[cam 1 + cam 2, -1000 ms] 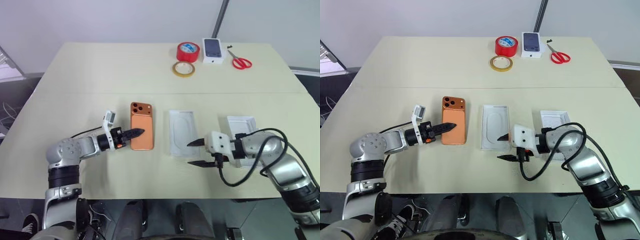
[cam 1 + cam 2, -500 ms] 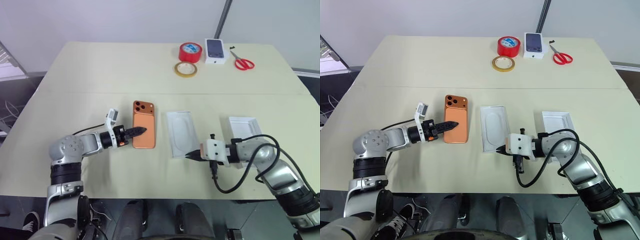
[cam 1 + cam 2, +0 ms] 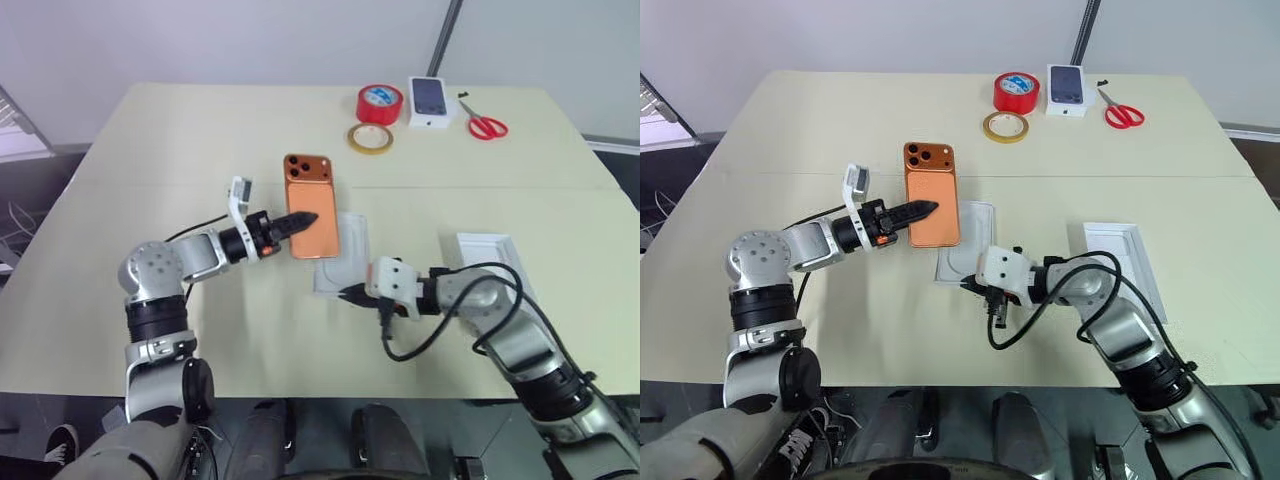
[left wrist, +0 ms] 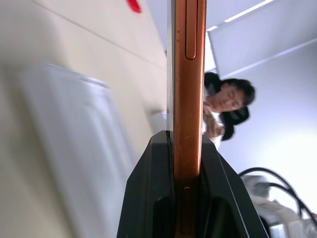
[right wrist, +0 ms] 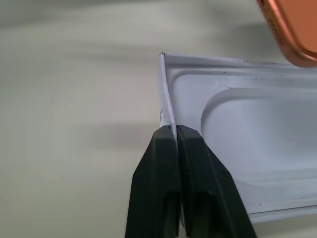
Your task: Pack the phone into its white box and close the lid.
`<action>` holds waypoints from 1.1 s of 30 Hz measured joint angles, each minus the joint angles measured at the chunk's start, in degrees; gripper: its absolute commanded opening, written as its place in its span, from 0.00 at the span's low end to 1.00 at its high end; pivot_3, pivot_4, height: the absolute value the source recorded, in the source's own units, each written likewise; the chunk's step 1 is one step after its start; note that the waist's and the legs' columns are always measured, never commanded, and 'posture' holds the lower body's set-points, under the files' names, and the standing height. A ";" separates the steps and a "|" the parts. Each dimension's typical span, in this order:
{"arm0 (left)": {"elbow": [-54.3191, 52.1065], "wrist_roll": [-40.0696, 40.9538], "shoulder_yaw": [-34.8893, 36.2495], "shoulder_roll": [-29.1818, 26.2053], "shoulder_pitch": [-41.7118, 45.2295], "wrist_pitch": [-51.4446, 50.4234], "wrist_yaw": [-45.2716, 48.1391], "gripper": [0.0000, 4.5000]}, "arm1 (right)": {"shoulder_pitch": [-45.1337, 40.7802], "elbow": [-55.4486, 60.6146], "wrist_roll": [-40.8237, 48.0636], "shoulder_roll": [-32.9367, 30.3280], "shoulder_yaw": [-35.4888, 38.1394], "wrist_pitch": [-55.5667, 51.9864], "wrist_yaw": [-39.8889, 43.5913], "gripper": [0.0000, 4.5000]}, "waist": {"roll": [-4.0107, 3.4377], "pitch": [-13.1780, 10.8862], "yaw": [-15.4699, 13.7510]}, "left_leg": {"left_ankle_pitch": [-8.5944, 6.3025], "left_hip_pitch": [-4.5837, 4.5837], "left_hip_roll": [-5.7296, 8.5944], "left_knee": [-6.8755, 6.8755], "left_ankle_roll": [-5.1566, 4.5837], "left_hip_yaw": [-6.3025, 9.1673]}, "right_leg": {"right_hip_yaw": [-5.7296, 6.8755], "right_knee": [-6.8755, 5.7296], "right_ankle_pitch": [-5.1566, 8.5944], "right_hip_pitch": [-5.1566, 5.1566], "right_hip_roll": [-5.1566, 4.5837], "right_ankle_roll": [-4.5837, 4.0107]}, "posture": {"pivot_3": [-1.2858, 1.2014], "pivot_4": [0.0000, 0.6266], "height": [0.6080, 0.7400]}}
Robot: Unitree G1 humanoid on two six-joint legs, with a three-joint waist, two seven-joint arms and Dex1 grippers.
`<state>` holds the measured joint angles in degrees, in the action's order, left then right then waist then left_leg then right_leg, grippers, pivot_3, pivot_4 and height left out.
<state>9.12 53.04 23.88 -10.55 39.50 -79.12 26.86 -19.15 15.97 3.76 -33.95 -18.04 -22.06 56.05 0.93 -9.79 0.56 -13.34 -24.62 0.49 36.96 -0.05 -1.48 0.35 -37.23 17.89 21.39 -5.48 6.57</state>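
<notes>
Two end effectors work over a beige table [image 3: 150, 140], left [image 3: 305, 219] clamping the phone [image 3: 311, 205], right [image 3: 352, 293] pinching the white box [image 3: 340, 262] wall

Up at the far edge of the pale table [image 3: 180, 130], a red tape roll [image 3: 378, 102] lies flat with its blue label up, and a thinner yellowish tape ring [image 3: 369, 138] lies just beside it on the near side, the 2 almost touching. Next along that far edge is a small white box printed with a dark phone [image 3: 430, 101], then the red-handled scissors [image 3: 485, 124] lying flat just beside it. Off in the background of the left wrist view there's a person [image 4: 225, 106], dark-haired, beyond the table.
</notes>
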 measured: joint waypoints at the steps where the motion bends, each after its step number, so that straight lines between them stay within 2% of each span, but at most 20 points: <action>1: -0.30 0.05 -0.22 0.11 -0.61 -0.32 -0.32 0.02 | 0.00 0.04 -0.15 0.21 -0.11 -0.16 -0.36 0.45 | 0.00 0.00 0.05 | 0.00 0.00 0.00 0.01 0.00 -0.01 | -0.01 0.00 0.00 -0.01 0.01 0.00 | 0.52 0.24 0.91; 3: -0.36 0.05 -0.50 0.69 -2.22 -0.71 -1.06 0.02 | 0.04 0.45 -0.11 0.07 -0.04 -0.18 -0.54 0.66 | 0.00 0.00 0.04 | 0.01 0.00 0.00 0.02 0.00 -0.02 | 0.00 -0.02 0.00 -0.01 0.02 0.00 | 0.52 0.24 0.91; 9: -1.04 0.02 -1.84 0.73 -5.13 -1.63 -1.68 0.02 | 0.95 4.65 8.82 -1.91 7.16 -3.70 2.14 0.66 | 0.04 -0.03 -0.33 | -0.07 0.00 0.02 0.06 -0.12 0.00 | 0.01 -0.01 0.00 -0.07 -0.02 0.00 | 0.52 0.24 0.91; 12: -1.34 -0.09 -4.39 1.02 -6.19 -1.39 -1.10 0.02 | 3.30 1.45 8.20 -8.07 10.74 -0.53 3.35 0.66 | 0.06 -0.02 -1.18 | -0.09 0.01 0.05 0.08 -0.16 -0.01 | 0.00 0.04 0.00 -0.10 -0.04 -0.01 | 0.52 0.24 0.91; 15: -1.21 -0.12 -6.05 1.64 -6.87 -1.10 -0.71 0.02 | 4.80 -4.19 6.38 -9.76 11.93 3.08 3.08 0.66 | 0.05 -0.03 -1.23 | -0.10 0.01 0.04 0.07 -0.18 -0.02 | -0.01 0.01 0.00 -0.06 -0.05 -0.02 | 0.52 0.24 0.91; 21: -1.00 -1.40 -10.52 2.53 -7.20 1.47 0.54 0.02 | 4.66 -5.22 6.09 -9.10 11.98 4.98 1.66 0.66 | 0.04 -0.03 -1.13 | 0.00 0.01 0.01 0.05 -0.02 -0.01 | -0.01 0.00 0.00 -0.05 0.00 -0.01 | 0.52 0.24 0.91; 33: 2.15 -2.59 -11.41 3.99 -5.61 5.61 0.42 0.02 | 4.64 -5.18 5.93 -8.09 11.88 5.73 0.43 0.66 | 0.04 -0.03 -1.26 | -0.04 0.01 0.02 0.12 -0.10 -0.01 | 0.00 0.00 0.00 -0.09 -0.01 -0.01 | 0.52 0.24 0.91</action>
<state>11.28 50.46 12.47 -6.56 33.89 -73.51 27.28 -14.51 10.79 9.69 -42.04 -6.16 -16.33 56.47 0.96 -9.82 -0.70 -13.39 -24.61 0.51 37.08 -0.15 -1.50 0.35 -37.23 17.89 21.30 -5.49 6.56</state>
